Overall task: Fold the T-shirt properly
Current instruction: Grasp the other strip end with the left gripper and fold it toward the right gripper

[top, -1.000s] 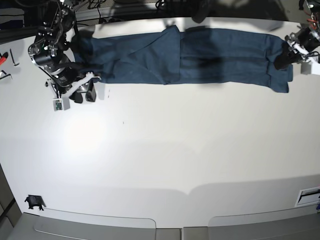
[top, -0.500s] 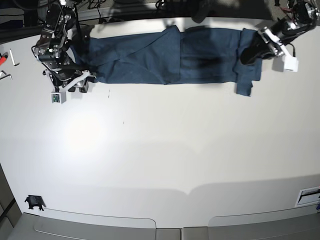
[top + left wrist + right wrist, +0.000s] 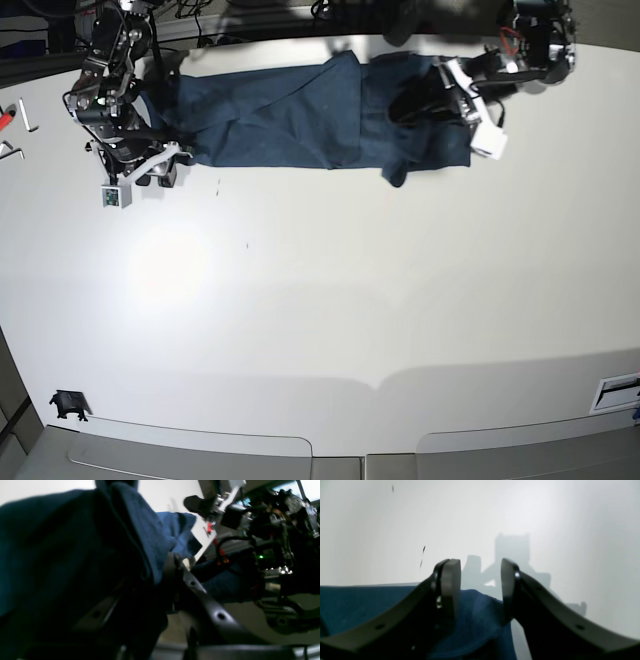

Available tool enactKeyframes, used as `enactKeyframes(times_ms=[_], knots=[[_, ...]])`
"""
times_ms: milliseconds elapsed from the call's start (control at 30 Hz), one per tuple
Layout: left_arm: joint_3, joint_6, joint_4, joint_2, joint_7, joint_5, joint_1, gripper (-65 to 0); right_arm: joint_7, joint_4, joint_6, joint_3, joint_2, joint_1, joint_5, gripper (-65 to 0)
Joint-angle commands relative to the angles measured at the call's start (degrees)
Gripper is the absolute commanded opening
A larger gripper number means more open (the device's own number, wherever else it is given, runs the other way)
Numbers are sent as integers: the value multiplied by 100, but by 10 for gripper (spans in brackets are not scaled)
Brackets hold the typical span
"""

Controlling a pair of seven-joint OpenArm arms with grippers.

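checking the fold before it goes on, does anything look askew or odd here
A corner of the T-shirt droops below its front edge, where the left gripper carries the end over. Otherwise nothing stands out.

Looks like a robotics lab from my feed: big bare white bench (image 3: 320,300), two arms bolted along its far edge, loose cabling behind them, hand tools (image 3: 12,125) lying at the left edge
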Motion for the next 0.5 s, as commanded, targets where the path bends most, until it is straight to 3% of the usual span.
enactKeyframes(times_ms=[0, 133, 467], knots=[[44, -52, 109, 59, -140, -46, -68, -650, 111, 92, -2, 28, 76, 50, 59, -400], [195, -52, 109, 240, -286, 426, -236, -650, 111, 92, -2, 28, 76, 48, 59, -400], [212, -52, 109, 247, -166, 546, -199, -650, 114, 92, -2, 28, 76, 50, 61, -400]])
